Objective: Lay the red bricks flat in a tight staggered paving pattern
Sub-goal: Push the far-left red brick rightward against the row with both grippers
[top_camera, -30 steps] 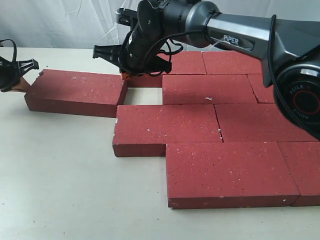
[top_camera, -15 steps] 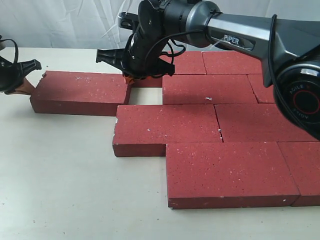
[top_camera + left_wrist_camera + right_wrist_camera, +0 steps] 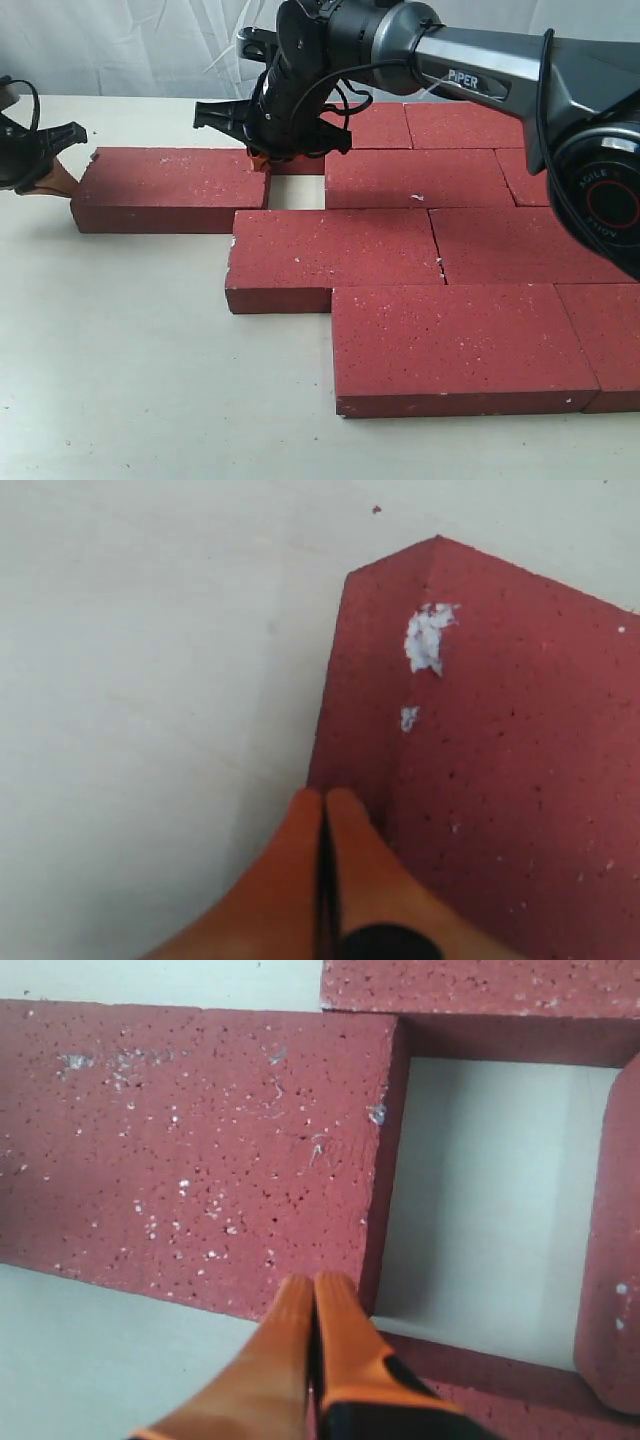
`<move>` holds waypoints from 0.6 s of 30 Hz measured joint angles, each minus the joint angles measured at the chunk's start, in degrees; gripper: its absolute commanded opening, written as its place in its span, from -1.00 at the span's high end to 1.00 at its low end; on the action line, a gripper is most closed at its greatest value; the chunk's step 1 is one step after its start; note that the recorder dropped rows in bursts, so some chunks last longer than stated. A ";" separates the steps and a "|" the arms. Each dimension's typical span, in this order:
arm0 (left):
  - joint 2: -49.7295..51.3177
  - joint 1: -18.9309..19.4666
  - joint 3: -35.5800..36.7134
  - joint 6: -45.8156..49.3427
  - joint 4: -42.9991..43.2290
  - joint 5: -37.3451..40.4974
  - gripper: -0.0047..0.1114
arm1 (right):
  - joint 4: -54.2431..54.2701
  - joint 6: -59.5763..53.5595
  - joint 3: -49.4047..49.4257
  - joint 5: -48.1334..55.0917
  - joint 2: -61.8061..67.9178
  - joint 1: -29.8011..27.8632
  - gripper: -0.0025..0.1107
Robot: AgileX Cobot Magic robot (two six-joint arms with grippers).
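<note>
Orange fingertips of left gripper (image 3: 323,800) pinched together on nothing, at the left end of a loose red brick (image 3: 170,185), upper left of frame. Likewise closed and empty, right gripper (image 3: 315,1285) by that brick's right end, beside a small gap (image 3: 295,192). Centre to right, other red bricks (image 3: 430,250) packed flat and staggered.

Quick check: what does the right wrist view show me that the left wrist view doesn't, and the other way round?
Only the right wrist view shows the square gap between the loose dark-red rectangular brick and the laid bricks bordering it. Only the left wrist view shows that brick's outer end face and the big white chip near its corner, with pale tabletop beside it. Both show the same loose brick and orange fingers closed together at one of its ends: right gripper, left gripper.
</note>
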 measured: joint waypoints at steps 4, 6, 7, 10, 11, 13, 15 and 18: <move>0.00 0.00 0.00 3.67 -3.36 1.14 0.92 | 0.00 0.00 0.00 0.52 0.00 0.00 0.97; 0.00 -0.36 0.00 4.66 -3.87 1.28 0.92 | 0.00 0.14 0.00 0.52 0.00 0.00 0.97; 0.00 -0.78 0.00 5.09 -4.00 1.28 0.92 | 0.00 0.13 0.00 0.63 0.00 0.00 0.97; 0.00 -2.55 0.00 5.66 -4.00 1.05 0.92 | 0.00 0.13 0.00 0.63 0.00 0.00 0.97; 0.00 -3.32 0.00 5.84 -4.00 0.77 0.92 | 0.00 0.13 0.00 0.63 0.00 0.00 0.97; 0.00 -5.36 0.00 6.10 -4.00 0.06 0.92 | 0.00 0.13 0.00 0.63 0.00 0.00 0.97; 0.00 -6.87 0.00 6.10 -4.00 -0.57 0.92 | 0.00 0.13 0.00 0.74 0.00 0.00 0.97; 0.00 -7.92 0.00 6.22 -4.00 -1.18 0.92 | 0.00 0.13 0.00 0.85 0.00 0.00 0.97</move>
